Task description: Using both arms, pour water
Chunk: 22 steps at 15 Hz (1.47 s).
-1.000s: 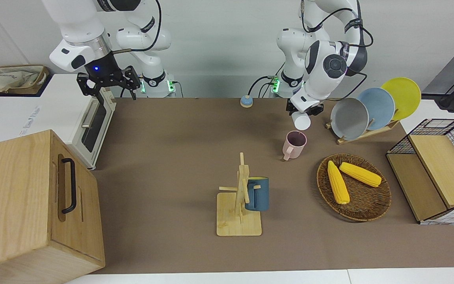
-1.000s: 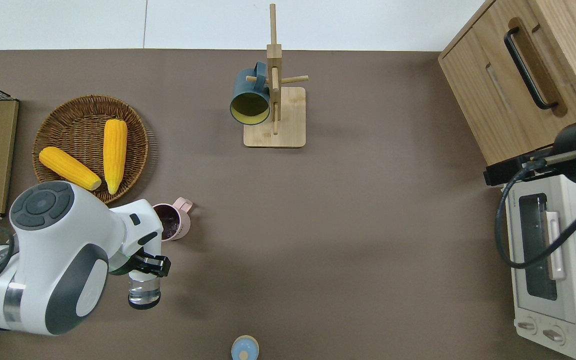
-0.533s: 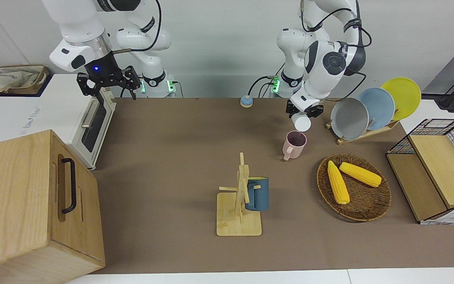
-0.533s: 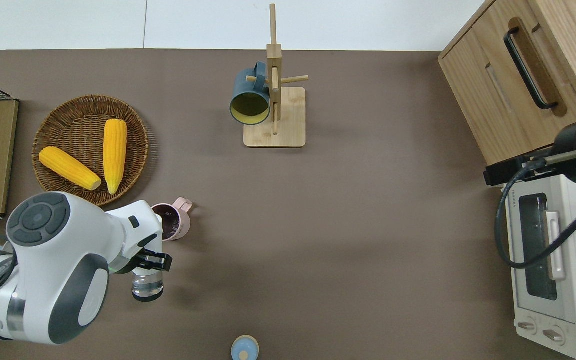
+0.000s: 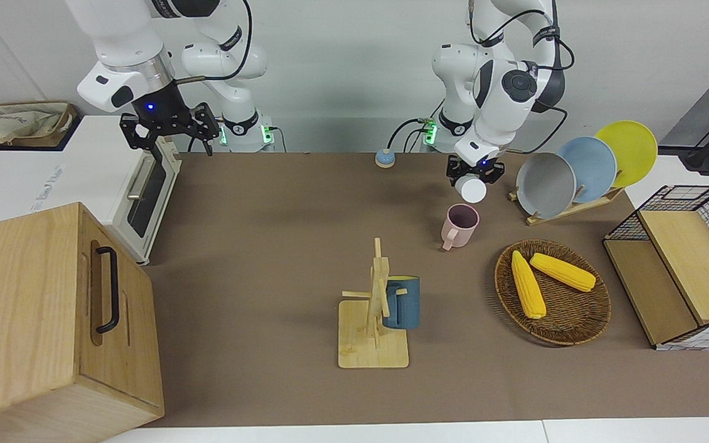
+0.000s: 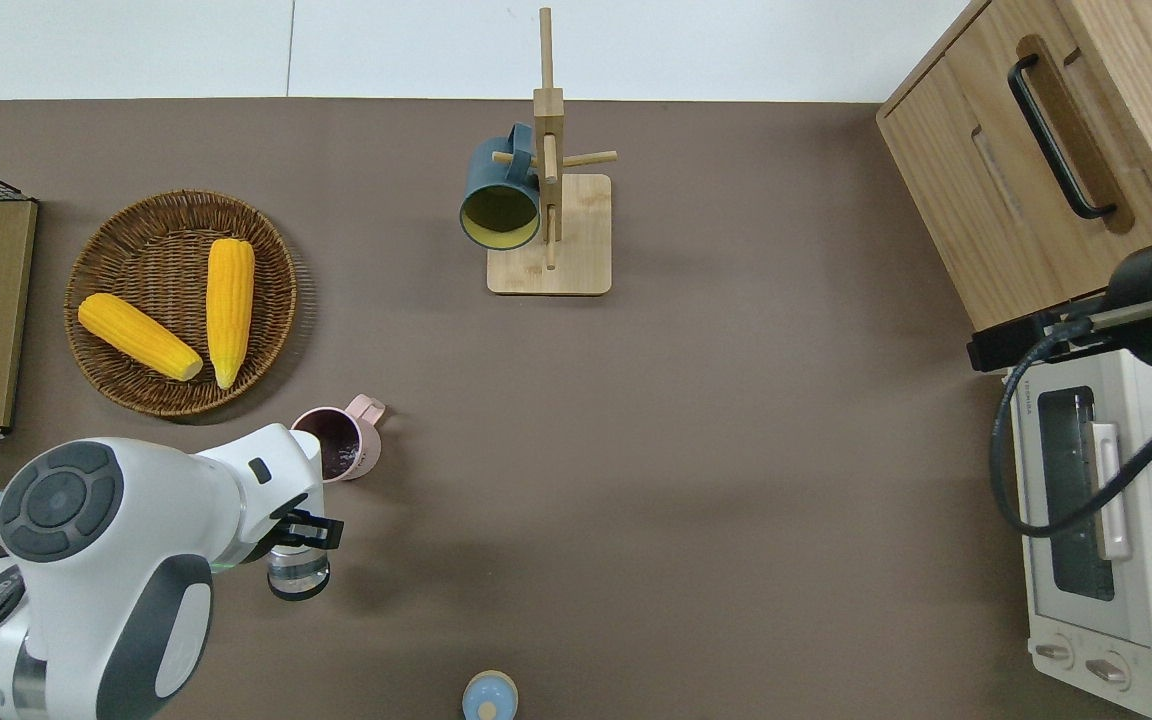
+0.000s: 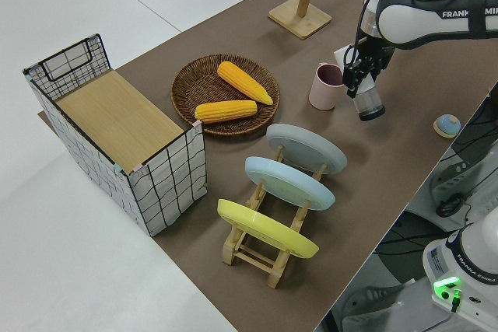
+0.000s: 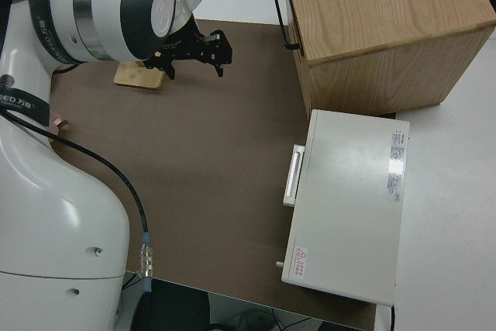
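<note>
One white-and-clear container with black end, held in closed fingers of left gripper (image 6: 302, 532), tilted over worktop (image 6: 636, 450) just nearer robots than pink mug (image 6: 341, 445). Right gripper (image 5: 170, 129) parked, fingers spread, empty. Risk: leftover water dripping onto worktop if container righted slowly.

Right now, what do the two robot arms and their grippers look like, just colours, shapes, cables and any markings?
Both arms are glossy white, rounded and jointed. The left arm has dark grey caps at its joints and grey lettering on one link; black cables loop along it. The right arm has a black wrist section with a small blue light. Each ends in a black two-finger gripper: left gripper, right gripper. Green lights glow at the bases.
</note>
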Motion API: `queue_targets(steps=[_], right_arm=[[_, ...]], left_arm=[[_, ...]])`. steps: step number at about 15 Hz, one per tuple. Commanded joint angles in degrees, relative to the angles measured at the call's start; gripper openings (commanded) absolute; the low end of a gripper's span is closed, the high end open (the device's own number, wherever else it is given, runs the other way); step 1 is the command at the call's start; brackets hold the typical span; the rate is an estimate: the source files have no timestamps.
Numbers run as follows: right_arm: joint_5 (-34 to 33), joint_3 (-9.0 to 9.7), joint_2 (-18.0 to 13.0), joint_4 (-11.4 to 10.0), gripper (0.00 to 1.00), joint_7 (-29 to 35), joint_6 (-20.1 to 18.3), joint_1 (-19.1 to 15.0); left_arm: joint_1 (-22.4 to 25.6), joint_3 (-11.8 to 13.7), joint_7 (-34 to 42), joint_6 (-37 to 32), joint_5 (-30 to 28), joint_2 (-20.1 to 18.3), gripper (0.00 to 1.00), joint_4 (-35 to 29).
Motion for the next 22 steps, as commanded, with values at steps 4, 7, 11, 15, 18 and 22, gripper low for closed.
queue_targets(steps=[4, 7, 11, 15, 18, 22], right_arm=[[-0.21, 0.09, -0.46, -0.17, 0.987, -0.01, 0.39, -0.09], [-0.21, 0.09, -0.46, -0.17, 0.987, -0.01, 0.39, -0.17], [-0.21, 0.09, -0.46, -0.08, 0.987, -0.01, 0.39, -0.09], [-0.21, 0.09, -0.46, -0.17, 0.987, -0.01, 0.39, -0.17], [-0.21, 0.09, -0.46, -0.08, 0.987, -0.01, 0.39, -0.17], [-0.21, 0.09, -0.46, -0.17, 0.987, -0.01, 0.39, -0.17]], left_arm=[[-0.25, 0.16, -0.88, 3.57, 1.22, -4.46, 0.06, -4.02], [0.71, 0.69, -1.59, 4.27, 1.31, -8.50, 0.06, -5.87], [4.84, 0.86, -1.67, 5.07, 2.54, -11.32, 0.07, -5.87], [8.98, 0.86, -1.85, 9.54, 2.89, -12.21, 0.07, -5.00], [11.61, 0.86, -4.83, 11.66, 3.24, -11.16, 0.08, -1.84], [15.66, 0.95, -5.72, 11.49, 3.95, -8.00, 0.07, 6.23]])
